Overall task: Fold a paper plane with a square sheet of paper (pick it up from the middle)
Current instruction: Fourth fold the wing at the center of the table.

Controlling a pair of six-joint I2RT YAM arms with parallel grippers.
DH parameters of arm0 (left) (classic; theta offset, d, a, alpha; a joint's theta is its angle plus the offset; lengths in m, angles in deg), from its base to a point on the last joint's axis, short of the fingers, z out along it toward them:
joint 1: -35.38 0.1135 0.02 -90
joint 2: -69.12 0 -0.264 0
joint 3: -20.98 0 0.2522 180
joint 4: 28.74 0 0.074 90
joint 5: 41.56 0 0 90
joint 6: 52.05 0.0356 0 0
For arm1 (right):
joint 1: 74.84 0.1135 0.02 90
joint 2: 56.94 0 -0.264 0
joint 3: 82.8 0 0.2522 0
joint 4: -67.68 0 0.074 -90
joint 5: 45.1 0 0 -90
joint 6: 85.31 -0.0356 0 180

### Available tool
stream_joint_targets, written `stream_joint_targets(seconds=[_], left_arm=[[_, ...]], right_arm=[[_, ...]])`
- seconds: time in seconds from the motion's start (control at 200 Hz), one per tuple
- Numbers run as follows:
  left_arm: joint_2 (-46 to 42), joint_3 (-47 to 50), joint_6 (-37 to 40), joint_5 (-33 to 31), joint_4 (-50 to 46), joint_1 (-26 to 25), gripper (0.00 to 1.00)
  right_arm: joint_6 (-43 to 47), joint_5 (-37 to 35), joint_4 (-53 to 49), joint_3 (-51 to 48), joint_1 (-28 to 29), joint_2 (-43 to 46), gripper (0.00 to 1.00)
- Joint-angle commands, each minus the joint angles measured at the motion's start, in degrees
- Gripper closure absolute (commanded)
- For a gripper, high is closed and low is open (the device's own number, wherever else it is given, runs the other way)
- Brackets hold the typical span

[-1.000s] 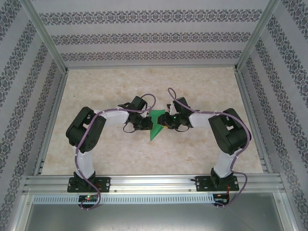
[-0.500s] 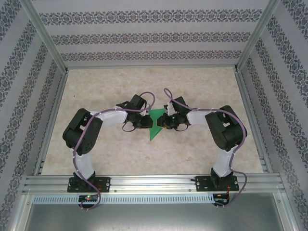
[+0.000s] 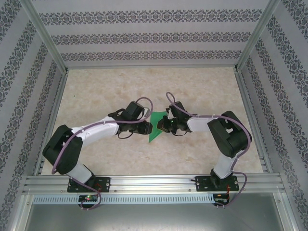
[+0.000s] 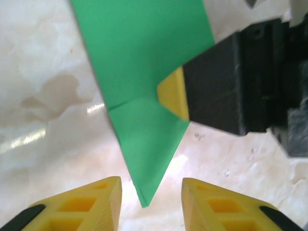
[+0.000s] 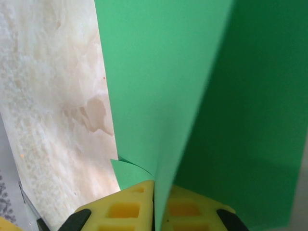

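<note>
Left end effector released the green paper; right end effector clamped it.

Robot lab test cell, aluminium frame rails, patterned wallpaper panels on three sides, marbled tabletop inside

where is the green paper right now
The green paper is at the middle of the table in the top view, between the two grippers: the right gripper is shut on it, the open left gripper faces its pointed tip.
</note>
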Motion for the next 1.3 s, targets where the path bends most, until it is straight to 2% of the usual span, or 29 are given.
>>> stream_joint_targets(seconds=[0.0,0.195,0.744,0.899,1.219,1.294], left_arm=[[-2.6,3.1,2.5,-6.7,1.5,-2.8,0.59],[-4.2,5.7,4.8,-12.9,2.8,-9.2,0.57],[2.3,4.4,5.7,-23.6,6.9,-15.6,0.59],[3.9,3.3,6.1,-25.3,7.7,-16.3,0.63],[5.4,3.1,6.8,-28.4,7.5,-17.3,0.78],[5.3,3.3,6.9,-28.7,7.4,-17.4,0.85]], right_arm=[[-8.2,-7.7,2.4,-1.2,2.6,3.5,0.92],[-14.3,-14.0,0.9,-1.8,6.3,5.6,0.92],[-15.1,-12.4,0.2,0.6,6.5,3.8,0.92],[-15.1,-11.9,0.3,0.9,6.5,3.4,0.91],[-15.5,-10.9,0.9,1.2,6.0,3.2,0.90],[-15.4,-10.6,0.7,1.2,5.7,3.5,0.89]])
